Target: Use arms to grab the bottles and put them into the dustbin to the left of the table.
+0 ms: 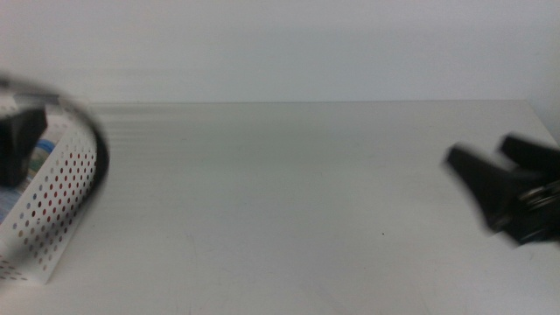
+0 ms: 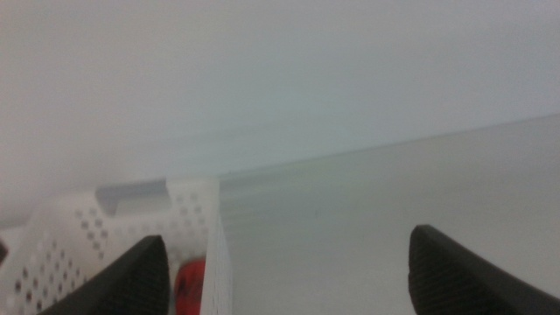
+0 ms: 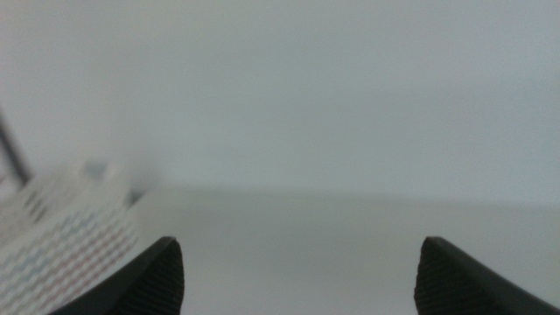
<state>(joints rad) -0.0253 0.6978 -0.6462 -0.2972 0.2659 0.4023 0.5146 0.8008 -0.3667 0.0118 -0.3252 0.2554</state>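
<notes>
The white perforated dustbin [image 1: 52, 201] stands at the table's left edge. My left gripper [image 2: 289, 280] is open with nothing between its jaws and hovers by the bin's table-side wall [image 2: 131, 223]. In the middle view the left arm [image 1: 17, 140] is a blurred dark shape over the bin. A red can [image 2: 190, 284] lies inside the bin, and red shows through the holes. A bit of blue and white [image 1: 35, 162] also shows inside; I cannot tell what it is. My right gripper [image 1: 479, 150] is open and empty over the table's right side, pointing towards the bin [image 3: 61, 249].
The white table [image 1: 289, 201] stretches between the two arms, with a pale wall behind its far edge. A dark cable [image 1: 98, 153] loops over the bin's near corner. The table's far right corner [image 1: 534, 105] lies just behind the right gripper.
</notes>
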